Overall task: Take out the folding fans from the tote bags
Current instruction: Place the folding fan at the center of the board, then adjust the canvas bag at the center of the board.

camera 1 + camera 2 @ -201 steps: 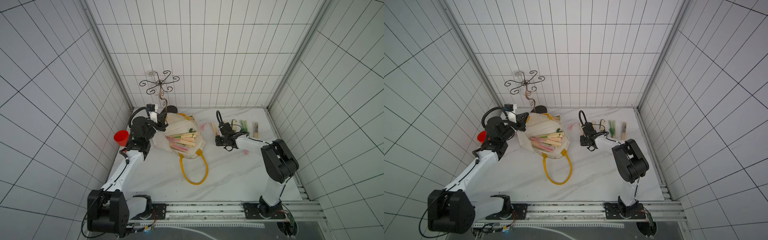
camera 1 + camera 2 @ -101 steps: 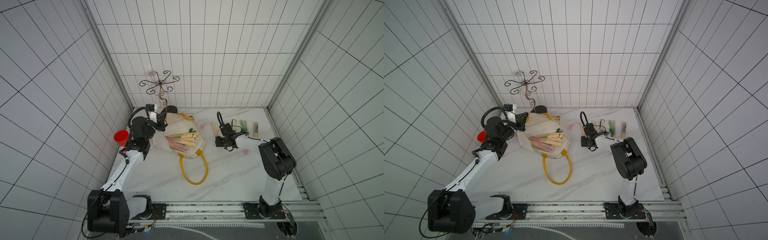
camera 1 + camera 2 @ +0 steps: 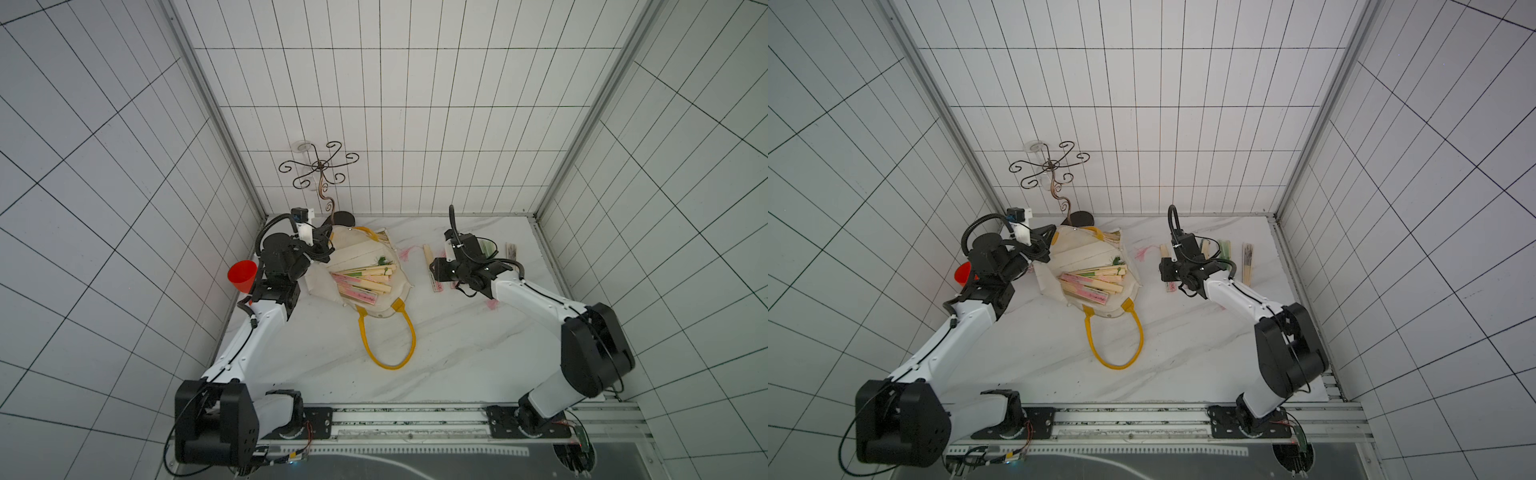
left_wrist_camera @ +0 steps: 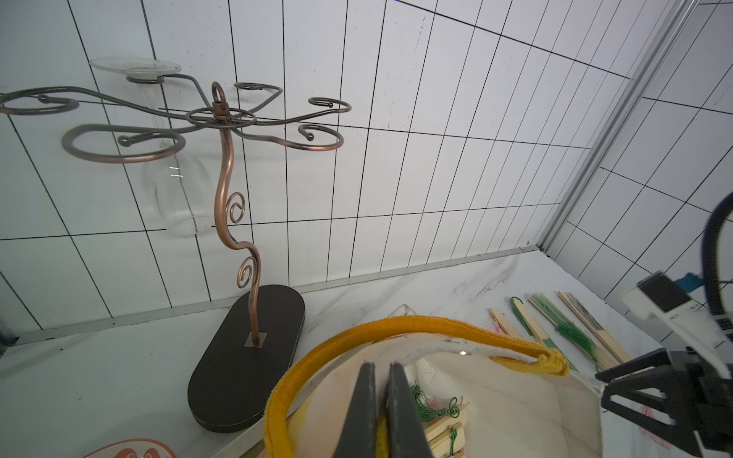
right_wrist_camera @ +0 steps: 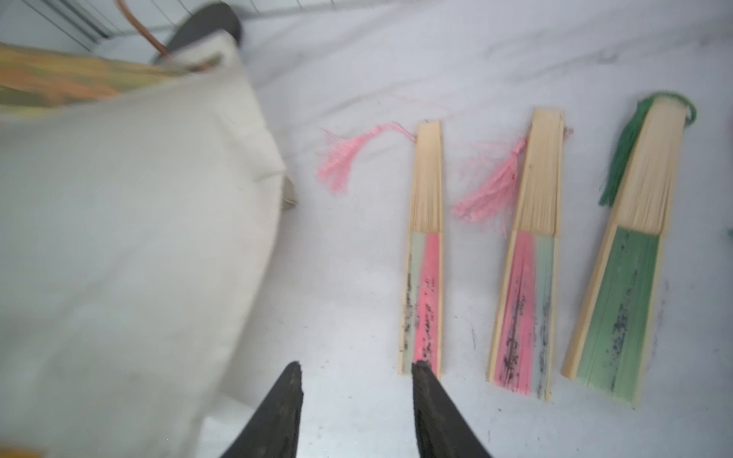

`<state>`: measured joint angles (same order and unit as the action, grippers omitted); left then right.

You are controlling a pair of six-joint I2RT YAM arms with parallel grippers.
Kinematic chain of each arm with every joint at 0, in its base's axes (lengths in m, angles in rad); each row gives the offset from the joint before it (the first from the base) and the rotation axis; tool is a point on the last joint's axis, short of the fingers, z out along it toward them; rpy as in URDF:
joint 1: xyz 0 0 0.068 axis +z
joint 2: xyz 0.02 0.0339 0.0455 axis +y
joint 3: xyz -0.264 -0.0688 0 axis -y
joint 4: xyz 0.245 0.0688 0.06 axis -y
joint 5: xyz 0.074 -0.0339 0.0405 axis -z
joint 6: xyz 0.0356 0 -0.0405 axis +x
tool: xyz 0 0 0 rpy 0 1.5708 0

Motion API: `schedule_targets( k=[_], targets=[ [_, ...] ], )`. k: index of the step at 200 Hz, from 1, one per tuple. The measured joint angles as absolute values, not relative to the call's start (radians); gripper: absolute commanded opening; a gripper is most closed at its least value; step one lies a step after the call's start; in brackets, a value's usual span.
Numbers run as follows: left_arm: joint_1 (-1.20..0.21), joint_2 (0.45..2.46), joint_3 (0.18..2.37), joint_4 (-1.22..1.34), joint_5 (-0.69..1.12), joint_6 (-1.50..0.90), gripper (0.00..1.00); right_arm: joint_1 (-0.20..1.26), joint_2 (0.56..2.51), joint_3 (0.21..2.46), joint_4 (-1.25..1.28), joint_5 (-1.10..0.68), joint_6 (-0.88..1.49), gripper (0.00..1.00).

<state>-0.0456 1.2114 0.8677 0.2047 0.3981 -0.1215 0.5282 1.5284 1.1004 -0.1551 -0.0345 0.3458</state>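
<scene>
Tote bag: our cream tote bag lies open on the marble table, with one yellow handle looping toward the arm bases.
Fans in the bag: we can see a loose heap of bamboo fans in the bag, with pink and green showing.
Fans on the table: a row of fans on the table sits to the right of the bag, one with a pink tassel.
Left gripper: our left gripper is closed at the bag's far rim.
Right gripper: our right gripper is low over the nearest laid-out fan. Its jaws stand open.
Background: a curly metal rack stands behind the bag, and a red cup peeks out by the left arm.
</scene>
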Motion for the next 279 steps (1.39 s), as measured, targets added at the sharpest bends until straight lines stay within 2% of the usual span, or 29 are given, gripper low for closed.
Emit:
schedule_targets(
  k=[41, 92, 104, 113, 132, 162, 171, 189, 198, 227, 260, 279],
  targets=[
    [-0.046, 1.211, 0.868, 0.205, 0.398, -0.124, 0.0, 0.692, 1.449, 1.097, -0.121, -0.035, 0.344, 0.58],
    [-0.046, 1.211, 0.868, 0.202, 0.405, -0.128, 0.0, 0.734, 1.59, 1.097, -0.101, -0.015, 0.296, 0.56],
    [-0.046, 1.211, 0.868, 0.198, 0.408, -0.128, 0.0, 0.734, 1.639, 1.1, -0.098, 0.002, 0.286, 0.48],
    [-0.045, 1.211, 0.871, 0.19, 0.412, -0.131, 0.0, 0.734, 1.673, 1.101, -0.094, 0.017, 0.279, 0.3],
    [-0.045, 1.207, 0.884, 0.159, 0.417, -0.139, 0.0, 0.734, 1.74, 1.117, -0.099, 0.041, 0.268, 0.0],
    [-0.044, 1.179, 0.915, 0.05, 0.413, -0.148, 0.0, 0.734, 1.788, 1.184, -0.112, 0.059, 0.268, 0.0],
    [-0.044, 1.166, 0.929, 0.008, 0.406, -0.15, 0.11, 0.734, 1.788, 1.2, -0.113, 0.06, 0.271, 0.0],
    [-0.044, 1.135, 0.955, -0.068, 0.381, -0.163, 0.45, 0.733, 1.788, 1.222, -0.119, 0.062, 0.284, 0.0],
    [-0.044, 1.115, 0.969, -0.104, 0.366, -0.17, 0.57, 0.732, 1.788, 1.226, -0.123, 0.062, 0.293, 0.0],
    [-0.044, 1.073, 1.035, -0.248, 0.333, -0.192, 0.7, 0.731, 1.788, 1.239, -0.156, 0.062, 0.331, 0.0],
    [-0.05, 1.059, 1.103, -0.442, 0.29, -0.173, 0.74, 0.725, 1.788, 1.277, -0.207, 0.049, 0.368, 0.0],
    [-0.103, 1.02, 1.105, -0.565, 0.184, -0.164, 0.75, 0.718, 1.788, 1.308, -0.239, 0.041, 0.384, 0.0]
  ],
)
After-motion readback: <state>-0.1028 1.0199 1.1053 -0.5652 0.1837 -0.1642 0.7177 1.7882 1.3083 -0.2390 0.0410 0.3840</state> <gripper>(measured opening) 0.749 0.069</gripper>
